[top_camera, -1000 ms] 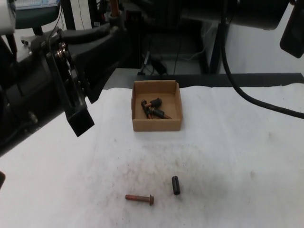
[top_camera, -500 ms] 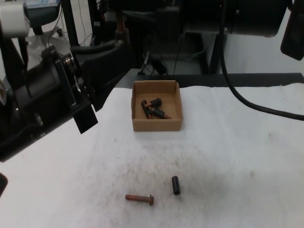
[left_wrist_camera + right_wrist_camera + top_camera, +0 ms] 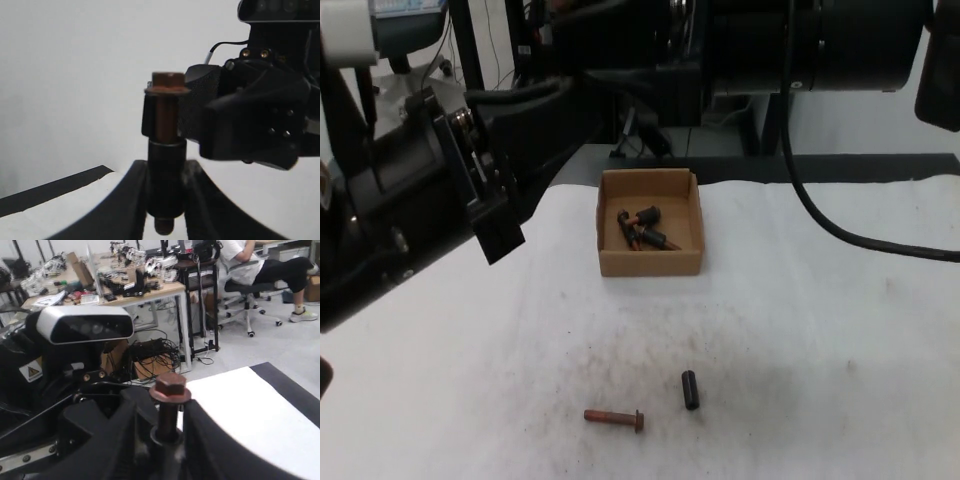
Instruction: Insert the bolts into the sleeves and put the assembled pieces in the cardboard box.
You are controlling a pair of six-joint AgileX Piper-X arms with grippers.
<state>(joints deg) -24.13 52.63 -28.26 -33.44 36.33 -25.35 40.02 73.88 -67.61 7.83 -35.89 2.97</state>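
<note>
Clamping a short black cylindrical sleeve between its two dark curved fingers, the left gripper sits at the lower centre of the left wrist view. The sleeve stands upright there. A copper-coloured metal bolt with a hex head and flange runs down through it, head above and tip showing just below the sleeve's lower end.

The right gripper comes in from the right of that same frame. Its pads stand open on either side of the bolt's bare shank, just above the sleeve, so it is not closed on the bolt. In the right wrist view the bolt rises at the lower centre between that gripper's own fingers, head uppermost; a grey camera housing on the left arm fills the upper left behind it.

In the high view, an open brown cardboard box rests in the upper middle of the frame on the white cloth that covers the bench. Inside it lie several assembled pieces of black and copper, heaped together and touching.

Toward the bottom centre a loose bolt, copper-coloured like the first, lies flat with its head to the right. Near it, to the right and a little higher but apart from it, lies a loose sleeve, black and short.
</note>
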